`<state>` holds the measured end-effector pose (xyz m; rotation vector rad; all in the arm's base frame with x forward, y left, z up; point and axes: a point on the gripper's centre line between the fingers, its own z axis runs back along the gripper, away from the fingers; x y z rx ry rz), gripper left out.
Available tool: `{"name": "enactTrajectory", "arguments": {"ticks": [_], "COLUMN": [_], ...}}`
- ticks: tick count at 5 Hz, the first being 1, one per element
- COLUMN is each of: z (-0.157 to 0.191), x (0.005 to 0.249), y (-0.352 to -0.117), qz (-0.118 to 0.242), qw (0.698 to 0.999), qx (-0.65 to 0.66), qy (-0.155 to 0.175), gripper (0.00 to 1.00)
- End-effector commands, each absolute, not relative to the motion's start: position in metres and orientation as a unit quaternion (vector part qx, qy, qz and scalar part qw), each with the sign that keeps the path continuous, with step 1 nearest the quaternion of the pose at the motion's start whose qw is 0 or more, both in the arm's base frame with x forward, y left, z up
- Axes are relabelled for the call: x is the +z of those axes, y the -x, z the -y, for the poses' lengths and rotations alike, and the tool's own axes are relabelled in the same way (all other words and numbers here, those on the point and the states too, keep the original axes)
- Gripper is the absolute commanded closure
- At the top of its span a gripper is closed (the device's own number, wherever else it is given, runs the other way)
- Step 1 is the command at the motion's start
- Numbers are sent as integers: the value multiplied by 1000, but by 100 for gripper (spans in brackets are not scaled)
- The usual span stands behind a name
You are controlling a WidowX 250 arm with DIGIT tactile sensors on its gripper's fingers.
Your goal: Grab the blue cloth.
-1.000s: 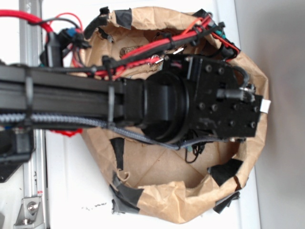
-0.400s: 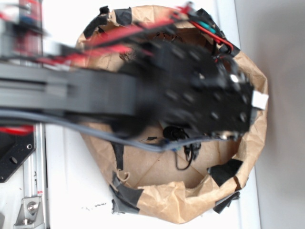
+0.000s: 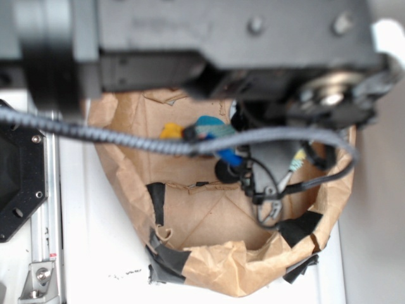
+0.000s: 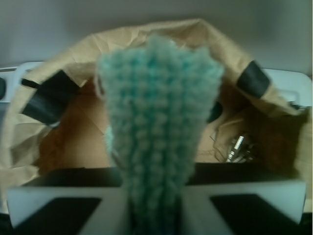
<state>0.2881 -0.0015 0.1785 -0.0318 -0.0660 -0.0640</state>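
Note:
In the wrist view the blue cloth (image 4: 159,112), a fuzzy teal terry rag, fills the middle. It is pinched into a narrow bunch between my gripper (image 4: 155,196) and fans out wider beyond the tips. The gripper is shut on it, with the white fingers (image 4: 73,196) pressed against either side. Behind it, the cloth hangs over the inside of the brown paper bag (image 4: 146,32). In the exterior view my arm (image 3: 221,31) is a large blur across the top. A teal-blue patch of the cloth (image 3: 212,126) shows just under it; the gripper itself is hidden there.
The paper bag (image 3: 215,272) has black tape patches on its rim. A small yellow toy (image 3: 171,131) lies inside it beside the cloth. Loose cables (image 3: 266,196) dangle into the bag, and metal connectors (image 4: 237,147) show at the right. A metal rail (image 3: 41,253) runs along the left.
The arm has risen toward the exterior camera and now covers only the top of the frame. The bag's inside, the yellow toy and the teal cloth have come into view.

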Motion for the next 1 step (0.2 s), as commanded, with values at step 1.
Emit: {"name": "enactTrajectory", "arguments": {"ticks": [1], "z": [13], "x": [189], "y": [-287], "qz": [57], "qw": [997], "qx": [-54], "qy": [10], "gripper": [100]}}
